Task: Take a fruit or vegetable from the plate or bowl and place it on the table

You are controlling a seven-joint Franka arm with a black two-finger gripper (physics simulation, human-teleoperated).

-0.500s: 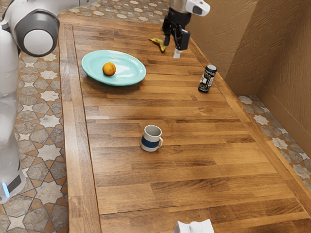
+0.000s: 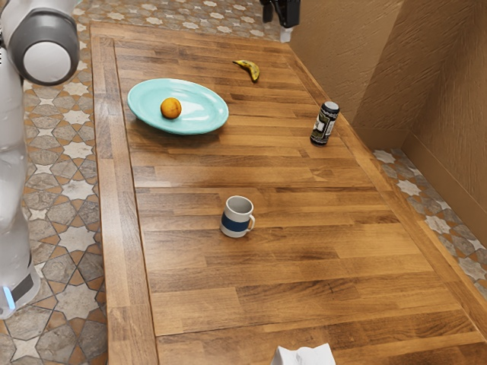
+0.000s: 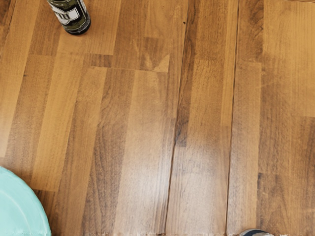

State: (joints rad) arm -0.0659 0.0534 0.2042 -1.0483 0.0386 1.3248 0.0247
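Orange on its plate, with surrounding objects; clock directions are read on the exterior view, with 12 at its top edge and the orange as center. The orange (image 2: 171,108), the fruit I have to move, rests on the turquoise plate (image 2: 204,114), a little toward 9 o'clock from the plate's middle. The plate lies on the wooden counter (image 2: 183,251). At 2 o'clock, beyond the plate's rim, a yellow banana (image 2: 251,71) with dark marks lies directly on the counter, its narrow end toward 10 o'clock. Farther out, also near 2 o'clock, my black hand (image 2: 281,24) appears at the exterior view's top edge, partly cut off and well apart from the orange; I cannot tell whether it is apart or together. At 3 o'clock a dark, labeled can (image 2: 324,125) with a silvery top stands near the counter's long edge. At 5 o'clock stands a pale mug (image 2: 237,218) with a blue band, its handle toward 4 o'clock. Farther along 5 o'clock, a white object (image 2: 304,357) is cut off by the frame, too little of it visible for me to name. At 10 o'clock is part of my white and gray arm (image 2: 46,46). In the wrist view I see part of the plate and the can's lower portion, well apart, with wood between them.
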